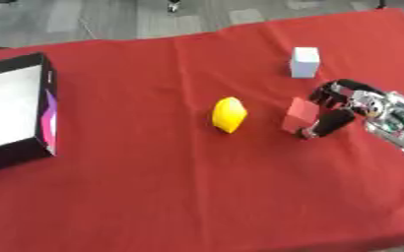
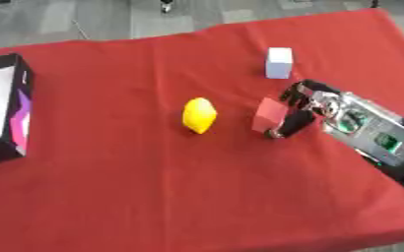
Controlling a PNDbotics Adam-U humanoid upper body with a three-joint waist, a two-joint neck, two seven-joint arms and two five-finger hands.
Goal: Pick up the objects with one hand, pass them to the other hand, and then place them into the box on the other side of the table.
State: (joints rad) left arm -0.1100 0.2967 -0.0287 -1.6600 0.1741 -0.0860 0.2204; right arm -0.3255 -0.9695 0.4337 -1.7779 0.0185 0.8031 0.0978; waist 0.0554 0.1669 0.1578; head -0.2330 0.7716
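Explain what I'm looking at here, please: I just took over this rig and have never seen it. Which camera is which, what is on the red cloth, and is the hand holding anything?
Both pictures come from the robot's head, looking down: its left eye and its right eye, same moment, almost the same view. The table is covered in red cloth. The black and silver arm coming in from the right ends in the robot's right hand. Its fingers and thumb are open beside a red block, which seems to rest on the cloth still. The left hand does not show. Also on the cloth are a yellow lemon-shaped object in the middle and a white block farther back. At the left edge stands the black box with a white inside, where things are to end up.
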